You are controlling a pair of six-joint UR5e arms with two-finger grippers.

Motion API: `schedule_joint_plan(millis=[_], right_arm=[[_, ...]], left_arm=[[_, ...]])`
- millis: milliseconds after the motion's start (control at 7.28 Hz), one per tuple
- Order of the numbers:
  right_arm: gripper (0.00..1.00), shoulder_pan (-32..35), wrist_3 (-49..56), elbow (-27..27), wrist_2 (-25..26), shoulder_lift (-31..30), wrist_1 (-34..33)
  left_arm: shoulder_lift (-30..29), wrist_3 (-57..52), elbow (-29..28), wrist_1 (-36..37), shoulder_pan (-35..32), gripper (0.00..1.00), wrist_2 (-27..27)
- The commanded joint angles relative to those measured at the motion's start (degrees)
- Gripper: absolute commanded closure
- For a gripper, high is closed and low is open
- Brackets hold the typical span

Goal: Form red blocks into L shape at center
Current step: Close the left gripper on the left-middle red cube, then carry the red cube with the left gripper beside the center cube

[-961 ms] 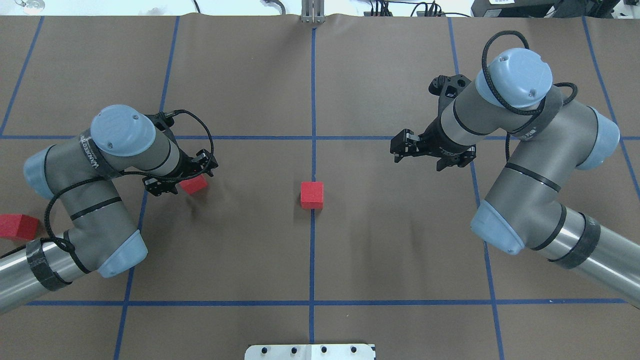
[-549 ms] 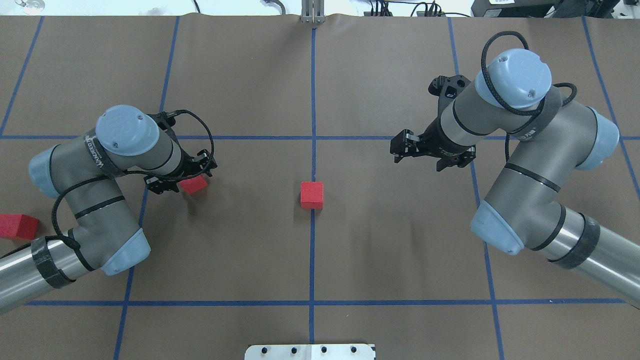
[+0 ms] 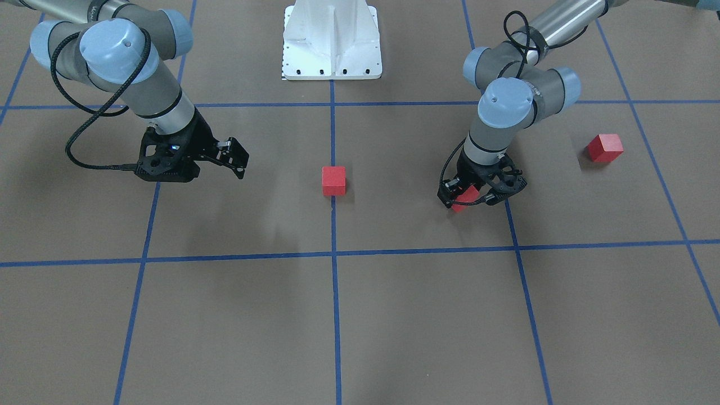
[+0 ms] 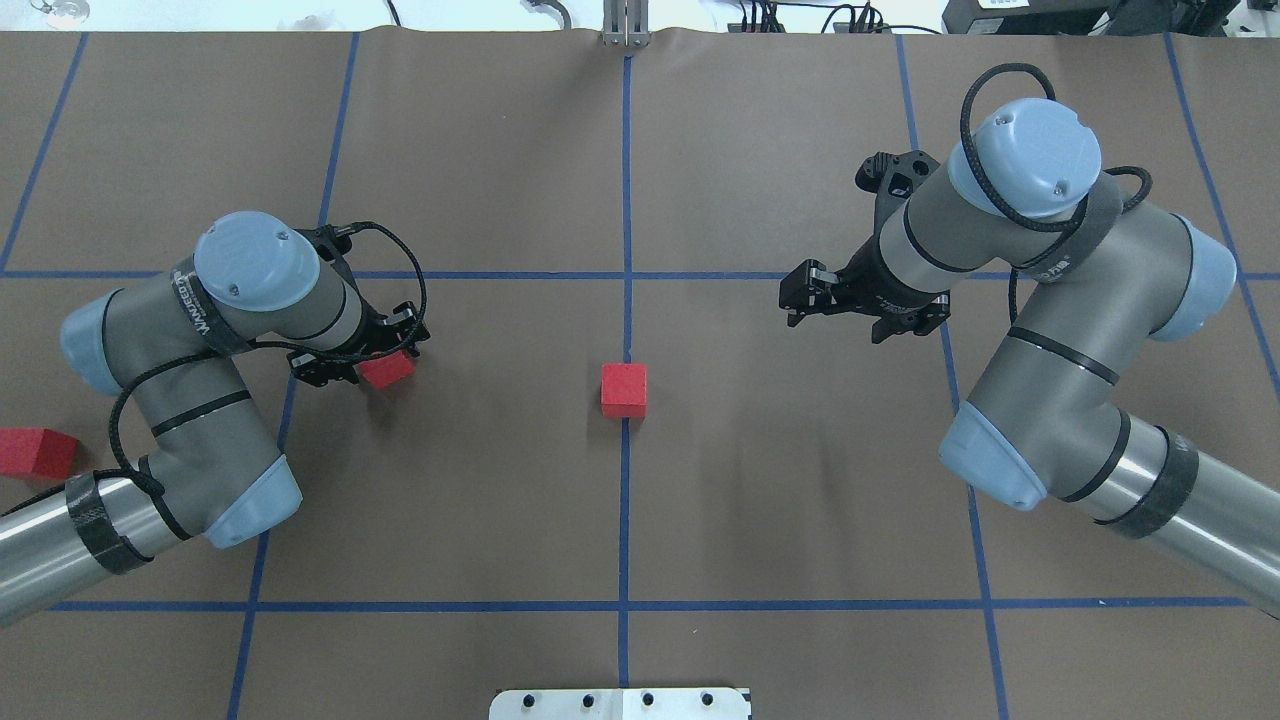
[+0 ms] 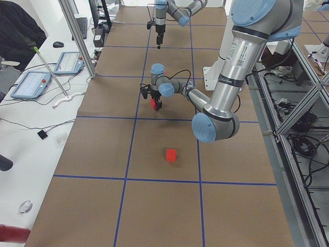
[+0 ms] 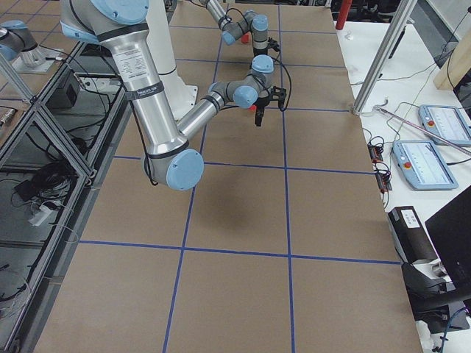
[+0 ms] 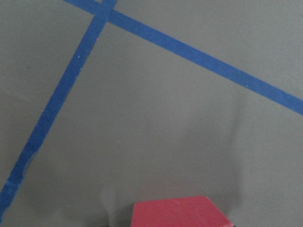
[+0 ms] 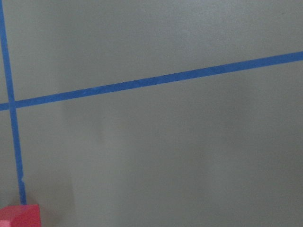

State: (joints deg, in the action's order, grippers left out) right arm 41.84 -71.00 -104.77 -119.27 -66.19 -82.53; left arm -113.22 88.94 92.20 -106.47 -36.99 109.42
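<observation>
Overhead exterior: my left gripper (image 4: 383, 358), jaws closing on a red block (image 4: 390, 372), should set it flush against the center block (image 4: 624, 389); my right gripper (image 4: 796, 295) is spread and empty.

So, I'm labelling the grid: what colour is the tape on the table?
Blue tape, clearest in the overhead view.

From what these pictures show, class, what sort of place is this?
Probably a robotics lab: the left arm and right arm at a blue-taped table, teach pendants on a side bench.
</observation>
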Motion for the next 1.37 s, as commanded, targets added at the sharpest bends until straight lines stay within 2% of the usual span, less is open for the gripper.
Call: schedule_joint_plan(millis=[0, 275, 412, 549, 824, 961, 1236], right_arm=[[0.0, 0.0, -0.01, 0.0, 0.0, 0.01, 0.0], [0.0, 0.0, -0.01, -0.08, 0.0, 0.1, 0.0], [0.0, 0.0, -0.01, -0.17, 0.0, 0.1, 0.0], [0.0, 0.69, 0.16, -0.26, -0.61, 0.01, 0.0], [0.0, 1.49, 0.16, -0.52, -1.14, -0.34, 0.0], [0.0, 1.84, 0.25, -0.52, -1.14, -0.52, 0.0], [0.0, 2.02, 0.25, -0.61, -1.23, -0.52, 0.0]], left_arm=[[-0.42, 0.01, 0.43, 0.03, -0.18, 1.0, 0.0], [-4.26, -3.65, 0.17, 0.64, -1.06, 1.0, 0.44], [-9.42, -7.68, -0.88, 5.26, -1.32, 1.0, 0.44], [-16.87, -10.16, -5.58, 9.13, -1.41, 1.0, 0.44], [-29.98, -22.43, -21.2, 9.35, -1.06, 1.0, 0.44], [-31.69, -23.8, -23.89, 8.65, -0.98, 1.0, 0.44], [-33.64, -24.07, -24.79, 8.82, 0.95, 1.0, 0.53]])
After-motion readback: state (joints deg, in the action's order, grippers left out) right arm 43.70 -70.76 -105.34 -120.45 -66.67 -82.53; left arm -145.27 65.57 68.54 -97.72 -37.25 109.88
